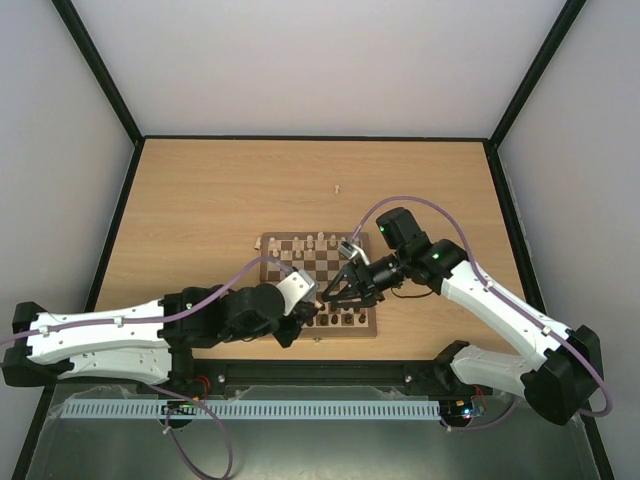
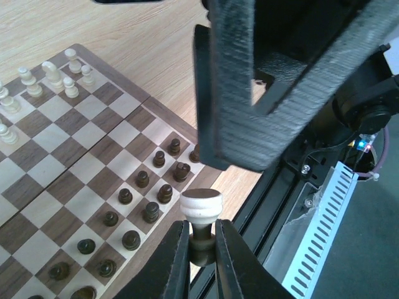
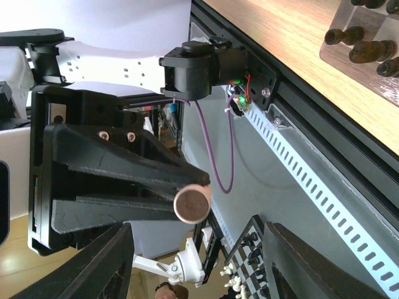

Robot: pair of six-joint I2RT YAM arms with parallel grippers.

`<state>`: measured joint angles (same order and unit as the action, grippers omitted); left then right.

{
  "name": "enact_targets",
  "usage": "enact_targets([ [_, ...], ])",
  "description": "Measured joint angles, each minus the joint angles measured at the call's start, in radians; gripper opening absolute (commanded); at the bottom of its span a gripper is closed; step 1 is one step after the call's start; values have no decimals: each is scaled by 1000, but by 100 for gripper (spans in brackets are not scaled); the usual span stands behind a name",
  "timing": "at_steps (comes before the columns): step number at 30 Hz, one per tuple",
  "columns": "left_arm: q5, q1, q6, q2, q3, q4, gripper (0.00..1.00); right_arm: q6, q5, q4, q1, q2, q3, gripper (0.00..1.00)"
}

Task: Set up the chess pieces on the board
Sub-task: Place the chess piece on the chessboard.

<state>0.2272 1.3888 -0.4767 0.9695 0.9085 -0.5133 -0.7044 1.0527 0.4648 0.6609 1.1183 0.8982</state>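
The board (image 1: 272, 241) lies mid-table, and it also shows in the left wrist view (image 2: 163, 114). Cream chess pieces (image 1: 310, 243) stand along its far rows and at upper left in the left wrist view (image 2: 53, 75). Dark chessmen (image 2: 149, 193) fill the near rows. My left gripper (image 2: 202, 233) is shut on a chess piece (image 2: 201, 204), held base-up above the board's near edge. The piece has a pale cream base, and its stem looks dark between the fingers. My right gripper (image 3: 199, 268) is open, its jaws wide on either side of that piece's round felt base (image 3: 192, 204).
One cream piece (image 1: 339, 187) lies alone on the tabletop beyond the board. The two grippers (image 1: 325, 295) meet over the board's near middle. A black rail and a white slotted cable duct (image 2: 324, 218) run along the table's near edge.
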Motion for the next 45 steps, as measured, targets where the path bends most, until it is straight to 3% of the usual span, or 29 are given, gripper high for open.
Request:
enact_targets([
  [24, 11, 47, 3, 28, 11, 50, 3, -40, 11, -62, 47, 14, -27, 30],
  [31, 14, 48, 3, 30, 11, 46, 5, -44, 11, -85, 51, 8, -29, 11],
  [35, 18, 48, 2, 30, 11, 43, 15, -58, 6, -90, 52, 8, -29, 8],
  [40, 39, 48, -15, 22, 11, 46, 47, -74, -5, -104, 53, 5, -29, 7],
  [45, 90, 48, -56, -64, 3, 52, 64, -109, -51, -152, 53, -11, -30, 6],
])
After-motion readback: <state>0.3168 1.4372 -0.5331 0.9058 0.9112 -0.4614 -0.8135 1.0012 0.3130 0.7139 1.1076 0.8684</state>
